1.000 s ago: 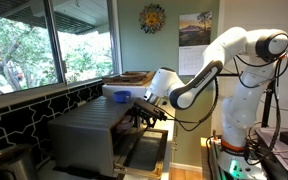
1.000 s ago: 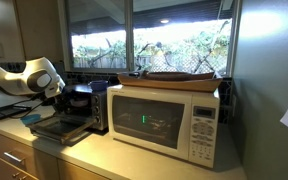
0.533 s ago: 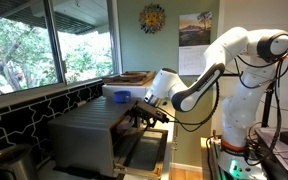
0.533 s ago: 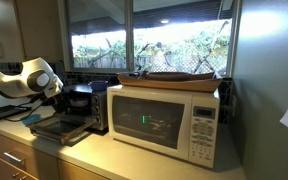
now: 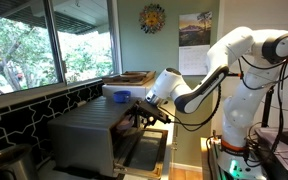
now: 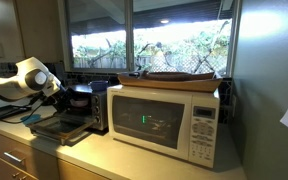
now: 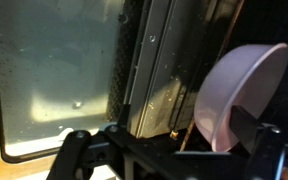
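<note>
Gripper point(image 7: 169, 160), with fingers wide apart, faces into the small oven point(image 6: 88, 103); the pink bowl point(image 7: 239, 90) stands upright just ahead, near one finger.

One toaster oven point(image 6: 82, 104), one microwave point(image 6: 164, 118), one pink bowl point(image 7: 239, 90), one tray point(image 6: 179, 78).

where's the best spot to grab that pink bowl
Probably its thin upper rim. The pink bowl sits upright, and its rounded body looks too wide to pinch. Come in from where the open gripper is, with one finger on each face of the rim.
</note>
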{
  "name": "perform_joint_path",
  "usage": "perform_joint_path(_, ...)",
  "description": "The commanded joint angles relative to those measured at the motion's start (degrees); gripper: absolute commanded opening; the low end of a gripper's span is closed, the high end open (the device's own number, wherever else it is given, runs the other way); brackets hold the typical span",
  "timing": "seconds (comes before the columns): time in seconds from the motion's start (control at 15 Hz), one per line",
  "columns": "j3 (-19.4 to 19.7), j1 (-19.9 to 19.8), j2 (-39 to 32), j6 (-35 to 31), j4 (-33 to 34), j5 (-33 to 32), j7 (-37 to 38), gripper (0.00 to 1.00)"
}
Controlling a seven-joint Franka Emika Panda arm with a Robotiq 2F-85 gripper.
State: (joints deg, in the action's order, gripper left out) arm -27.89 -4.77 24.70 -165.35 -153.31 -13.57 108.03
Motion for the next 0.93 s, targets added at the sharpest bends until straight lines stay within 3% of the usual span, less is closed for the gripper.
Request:
perform_joint_path(0.0, -0.01, -0.01, 0.55, -0.02, 0.02, -0.02, 0.00, 1.00)
perform_joint_path(0.47, -0.25, -0.66, 2.69, -2.67, -0.26, -4.16, -4.36, 1.00)
perform_joint_path(0.87, 4.49, 4.61, 4.53, -2.50, -1.92, -2.96, -15.05, 1.00)
